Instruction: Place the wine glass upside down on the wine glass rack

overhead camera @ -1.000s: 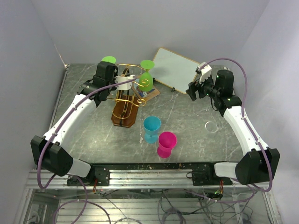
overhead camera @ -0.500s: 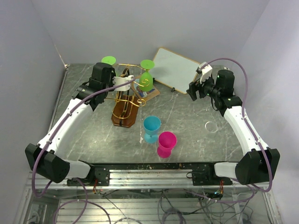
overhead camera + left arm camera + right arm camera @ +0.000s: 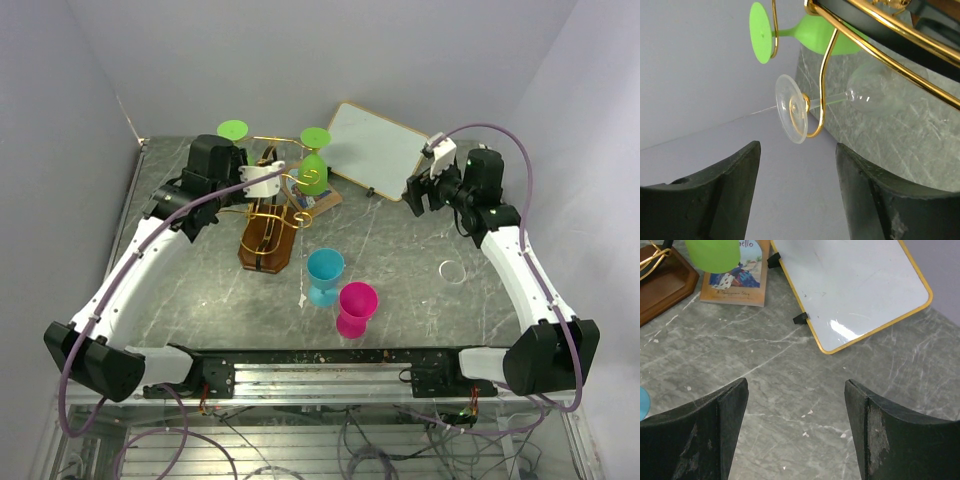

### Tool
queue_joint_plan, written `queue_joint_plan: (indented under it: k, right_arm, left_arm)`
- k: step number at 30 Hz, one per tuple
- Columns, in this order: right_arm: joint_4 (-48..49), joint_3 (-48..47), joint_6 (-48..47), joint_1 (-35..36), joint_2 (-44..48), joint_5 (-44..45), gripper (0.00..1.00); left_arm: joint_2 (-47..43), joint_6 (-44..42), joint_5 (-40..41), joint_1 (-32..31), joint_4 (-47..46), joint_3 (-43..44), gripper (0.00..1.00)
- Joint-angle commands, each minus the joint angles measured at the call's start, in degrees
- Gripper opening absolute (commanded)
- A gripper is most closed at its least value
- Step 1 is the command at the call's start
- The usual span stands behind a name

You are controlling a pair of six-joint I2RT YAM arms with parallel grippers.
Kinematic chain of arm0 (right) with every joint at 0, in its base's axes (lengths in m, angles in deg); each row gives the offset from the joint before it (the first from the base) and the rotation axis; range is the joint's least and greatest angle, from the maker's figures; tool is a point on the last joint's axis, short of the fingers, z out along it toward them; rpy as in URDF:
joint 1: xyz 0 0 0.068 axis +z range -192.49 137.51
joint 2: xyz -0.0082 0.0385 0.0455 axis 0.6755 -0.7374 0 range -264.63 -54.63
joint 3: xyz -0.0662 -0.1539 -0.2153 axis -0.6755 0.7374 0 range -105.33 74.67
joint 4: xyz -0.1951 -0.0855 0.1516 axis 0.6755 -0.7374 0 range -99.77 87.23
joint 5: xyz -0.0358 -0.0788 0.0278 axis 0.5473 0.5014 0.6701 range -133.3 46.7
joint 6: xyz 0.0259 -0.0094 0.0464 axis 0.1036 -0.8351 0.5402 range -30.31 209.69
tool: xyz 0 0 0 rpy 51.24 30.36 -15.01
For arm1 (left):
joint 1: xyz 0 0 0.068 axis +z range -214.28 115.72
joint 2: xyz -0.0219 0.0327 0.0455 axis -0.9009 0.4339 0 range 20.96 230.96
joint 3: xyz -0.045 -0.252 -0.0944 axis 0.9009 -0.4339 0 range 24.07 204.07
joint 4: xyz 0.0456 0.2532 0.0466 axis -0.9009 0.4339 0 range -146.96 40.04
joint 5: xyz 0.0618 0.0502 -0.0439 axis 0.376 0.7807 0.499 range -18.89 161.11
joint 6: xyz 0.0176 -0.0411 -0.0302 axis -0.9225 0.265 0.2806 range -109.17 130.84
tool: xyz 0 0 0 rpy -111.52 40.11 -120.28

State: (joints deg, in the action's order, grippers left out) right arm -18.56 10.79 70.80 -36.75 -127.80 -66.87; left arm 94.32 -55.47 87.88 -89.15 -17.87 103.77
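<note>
Release looks done: clear stemmed wine glass (image 3: 872, 95) hangs inverted on gold wire rack (image 3: 890, 56), left gripper (image 3: 797, 192) spread, empty; next, straight retreat.

left arm (image 3: 140, 255), right arm (image 3: 520, 262): white shells, chunky black joints and bases. purple-grey cable looping along each. left gripper (image 3: 797, 147), right gripper (image 3: 796, 382): wide matte-black fingers, bit scuffed. tiny green lights on right arm.
</note>
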Motion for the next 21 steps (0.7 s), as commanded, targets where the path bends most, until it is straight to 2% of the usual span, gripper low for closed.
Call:
queue_joint_plan:
  k: [1,5,6,8,15,21]
  right_arm:
    - [-4.13,-4.1,-2.18,-0.33,1.14,3.49,0.78]
    - [-9.16,-5.25,-5.29,-0.35,3.84,8.12,0.78]
    - [-12.06,-5.6,-6.13,-0.35,4.68,9.39,0.78]
    - [-16.54,-6.26,-7.77,-0.31,6.83,11.79,0.78]
    - [-29.61,-5.14,-9.45,-0.37,15.53,19.86,0.78]
    - [-39.09,-1.1,-10.73,-2.25,23.24,18.04,0.77]
  left_arm:
    - [-1.68,5.23,-5.78,-0.36,1.81,4.63,0.73]
    - [-2.74,9.85,-8.63,-0.36,-0.75,4.97,0.77]
    - [-2.97,11.02,-9.03,-0.36,-1.56,4.78,0.82]
    - [-3.05,13.91,-9.51,-0.36,-2.93,4.88,0.99]
    - [-3.05,23.41,-8.68,-0.36,-6.12,6.52,0.99]
    - [-2.65,24.62,-7.31,-0.36,-7.85,6.63,0.99]
